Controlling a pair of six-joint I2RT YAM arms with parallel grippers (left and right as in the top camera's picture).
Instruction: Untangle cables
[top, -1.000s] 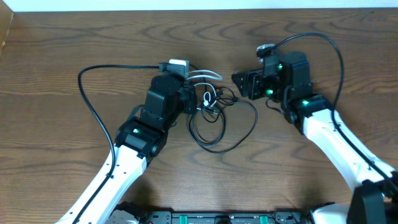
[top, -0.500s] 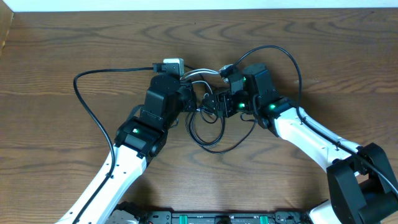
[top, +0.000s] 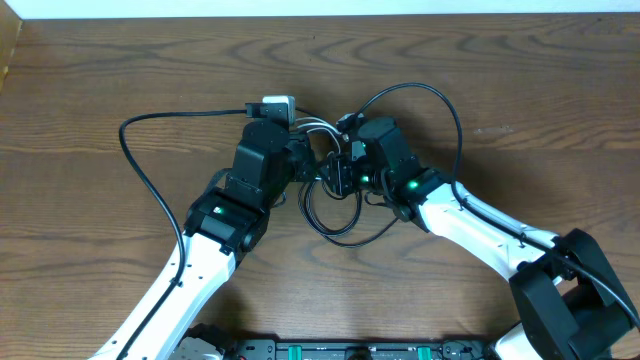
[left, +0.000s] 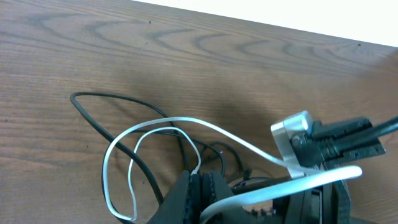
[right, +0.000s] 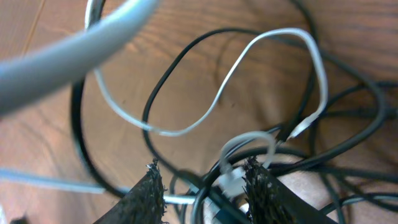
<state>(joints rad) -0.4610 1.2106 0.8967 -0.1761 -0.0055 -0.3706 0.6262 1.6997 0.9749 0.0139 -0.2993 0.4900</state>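
The cables lie in a tangle at the table's middle: thin black cords (top: 345, 240) in loose loops, and one white cord (left: 180, 118) looping through them. My left gripper (top: 306, 160) sits at the tangle's left side. In the left wrist view its jaws (left: 200, 185) are shut on the white cord, which runs down into them. My right gripper (top: 336, 172) faces it from the right, nearly touching. In the right wrist view its jaws (right: 205, 183) stand open, with black cords (right: 186, 50) and a small white plug (right: 233, 180) between the fingers. The white cord (right: 292, 31) loops just beyond them.
The thick black wire of the left arm (top: 150, 180) arcs out to the left. The right arm's wire (top: 445, 105) arches over the back right. The right gripper's silver camera (left: 292, 134) and pale flat leads crowd the left wrist view. The wooden table (top: 100, 80) ends at the far edge.
My right gripper has swung left from the back right into the tangle, and its jaws have narrowed around the cords. The left gripper has stayed shut in place.
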